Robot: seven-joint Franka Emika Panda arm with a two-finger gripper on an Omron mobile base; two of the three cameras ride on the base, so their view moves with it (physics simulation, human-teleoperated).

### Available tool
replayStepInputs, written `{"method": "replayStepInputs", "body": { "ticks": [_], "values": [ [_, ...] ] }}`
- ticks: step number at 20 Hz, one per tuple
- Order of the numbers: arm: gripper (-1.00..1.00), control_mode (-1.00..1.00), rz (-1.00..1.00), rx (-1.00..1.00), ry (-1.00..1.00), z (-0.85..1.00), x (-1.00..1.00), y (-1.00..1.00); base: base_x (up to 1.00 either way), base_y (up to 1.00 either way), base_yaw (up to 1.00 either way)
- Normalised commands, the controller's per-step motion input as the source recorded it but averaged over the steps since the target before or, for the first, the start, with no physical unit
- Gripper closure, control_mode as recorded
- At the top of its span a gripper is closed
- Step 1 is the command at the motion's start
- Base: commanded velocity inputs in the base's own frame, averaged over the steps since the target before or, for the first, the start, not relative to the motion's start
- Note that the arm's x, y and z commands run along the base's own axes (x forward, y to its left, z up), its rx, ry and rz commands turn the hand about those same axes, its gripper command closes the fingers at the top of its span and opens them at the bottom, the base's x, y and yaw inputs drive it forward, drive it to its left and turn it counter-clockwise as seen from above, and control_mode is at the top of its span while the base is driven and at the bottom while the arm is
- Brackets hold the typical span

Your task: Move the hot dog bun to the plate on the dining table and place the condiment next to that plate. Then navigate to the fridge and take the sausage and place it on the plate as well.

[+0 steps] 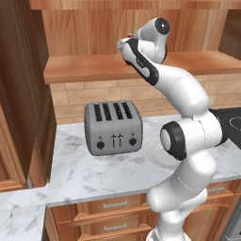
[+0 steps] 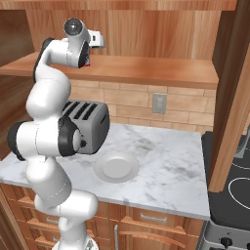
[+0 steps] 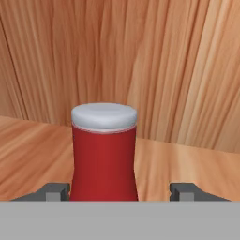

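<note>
Raised high to the wooden shelf (image 2: pixel 146 68) above the tabletop (image 2: pixel 166 161), with the hand (image 3: pixel 119 192) pointed level at the condiment (image 3: pixel 104 154), a red bottle with a white cap, standing upright on the shelf board against the wood-panel back wall (image 3: pixel 164 61). Fingertips (image 3: pixel 56 191) spread wide, one on each side of the bottle; left tip close to touching the red body, right tip clearly apart, so open and not yet gripping. Bottle sits off-centre toward the left tip, probably needing a small sideways correction before closing. Horizontal approach makes sense: bottle tall and upright, with the shelf overhead leaving little room for a top grasp. In the left base view just a sliver of red (image 1: pixel 130 36) past the wrist; in the right base view a bit of red under the hand (image 2: pixel 97 39). Below, white grey-veined marble tabletop carrying a four-slot steel toaster (image 1: pixel 113 127) and a shallow off-white plate (image 2: pixel 116 166) just beside it, bare. Brick-tile backsplash (image 2: pixel 136 102) with a wall outlet (image 2: pixel 158 103), wooden drawers (image 1: pixel 113 207) under the tabletop, black cooktop (image 2: pixel 234 171) at the right, dark wood cabinet side (image 1: pixel 19 94) at the left. Hot dog bun, sausage, fridge and dining table unplaced from these views. Likely step: bottle pick-up just starting.
</note>
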Motion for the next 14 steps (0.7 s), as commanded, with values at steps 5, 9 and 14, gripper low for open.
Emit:
{"method": "replayStepInputs", "body": {
  "ticks": [5,9,14],
  "values": [
    [1.00,-1.00,0.00,0.01,0.03,0.00,0.07,0.02,0.00,0.00,0.00],
    [1.00,-1.00,0.00,0.01,0.00,0.00,-0.04,0.00,0.00,0.00,0.00],
    [1.00,-1.00,0.00,0.01,-0.07,0.01,-0.77,-0.05,0.00,0.00,0.00]
  ]
}}
